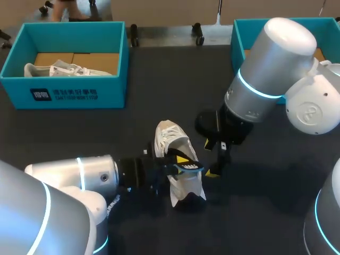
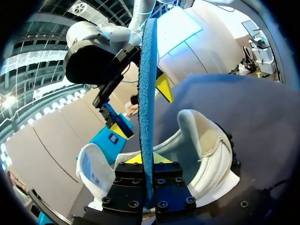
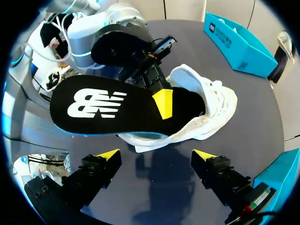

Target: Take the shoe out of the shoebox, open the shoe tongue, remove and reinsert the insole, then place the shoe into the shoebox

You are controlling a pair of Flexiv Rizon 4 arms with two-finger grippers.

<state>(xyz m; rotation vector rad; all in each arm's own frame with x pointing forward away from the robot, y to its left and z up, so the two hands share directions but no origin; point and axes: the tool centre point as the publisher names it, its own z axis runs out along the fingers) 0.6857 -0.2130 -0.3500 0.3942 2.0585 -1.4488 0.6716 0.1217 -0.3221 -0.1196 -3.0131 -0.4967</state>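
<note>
The dark worktop (image 1: pixel 64 138) carried everything. The left arm (image 1: pixel 79 175) lay low along its near left side, and the right arm (image 1: pixel 271 69) came in from the far right and bent down toward the middle.

A blue shoebox (image 1: pixel 74 93) stood open at the far left with a second shoe (image 1: pixel 58 69), pale and laced, lying inside it. A second box (image 1: pixel 249 26) of the same blue stood at the far right, mostly hidden behind the right arm.

The white shoe (image 1: pixel 171 134) was out of the shoebox. It lay on the worktop near the middle, well apart from both boxes, with its opening turned up.

The insole (image 3: pixel 122 110), black on one face with a blue edge, was held on its edge over the shoe. One end reached the shoe's opening, and the rest stuck out toward the near side.

The left gripper (image 2: pixel 149 159) had its fingers closed narrow on the insole, one yellow tip on each face.

The right gripper (image 3: pixel 156 154) hung just right of the shoe. Its fingers were spread wide with nothing between them, touching neither the shoe nor the insole.
</note>
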